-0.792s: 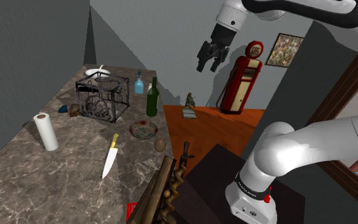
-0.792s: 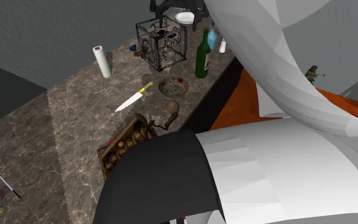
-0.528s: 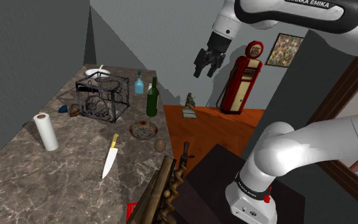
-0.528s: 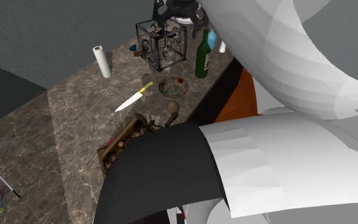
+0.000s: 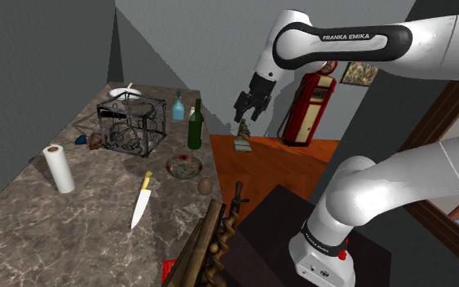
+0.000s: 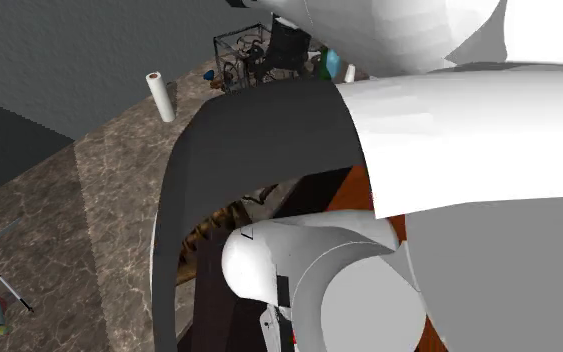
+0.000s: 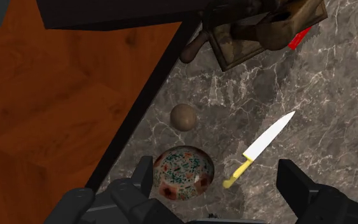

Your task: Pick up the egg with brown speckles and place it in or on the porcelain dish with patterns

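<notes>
Near patterned dish (image 7: pixel 184 173), brown egg (image 7: pixel 184 117), long axis unclear, jaws apart

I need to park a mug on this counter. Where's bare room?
Bare counter lies between the paper towel roll and the knife, and below both in the shoulder view. Crowded around the wire cage, green bottle and patterned dish.

White capitals "FRANKA EMIKA" stand on the black band of the white robot arm (image 5: pixel 352 37), at one o'clock in the shoulder view. Print on its dark base collar (image 5: pixel 319 237) is unreadable.
</notes>
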Controlling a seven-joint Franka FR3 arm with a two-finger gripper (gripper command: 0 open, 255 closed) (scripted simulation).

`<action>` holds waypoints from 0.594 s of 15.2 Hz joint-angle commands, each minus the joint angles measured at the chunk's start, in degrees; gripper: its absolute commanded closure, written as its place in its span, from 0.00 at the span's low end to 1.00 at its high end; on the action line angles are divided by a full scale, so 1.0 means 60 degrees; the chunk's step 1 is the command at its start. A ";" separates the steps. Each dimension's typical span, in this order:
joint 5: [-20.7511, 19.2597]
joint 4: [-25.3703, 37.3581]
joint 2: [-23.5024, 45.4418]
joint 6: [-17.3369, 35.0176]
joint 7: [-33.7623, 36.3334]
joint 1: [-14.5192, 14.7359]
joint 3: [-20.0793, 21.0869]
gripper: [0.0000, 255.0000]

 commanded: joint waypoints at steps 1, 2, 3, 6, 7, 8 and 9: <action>0.0079 -0.0330 0.0371 0.0670 -0.0192 0.0022 -0.0144 0.00; 0.0135 -0.0478 0.0590 0.1011 -0.0280 0.0048 -0.0206 0.00; 0.0198 -0.0612 0.0825 0.1354 -0.0374 0.0079 -0.0269 0.00; 0.0443 -0.0932 0.1627 0.2392 -0.0696 0.0208 -0.0472 0.00; 0.0547 -0.1010 0.1926 0.2738 -0.0820 0.0264 -0.0546 0.00; 0.0667 -0.1072 0.2239 0.3082 -0.0956 0.0329 -0.0623 0.00; 0.0802 -0.1120 0.2567 0.3423 -0.1103 0.0404 -0.0705 0.00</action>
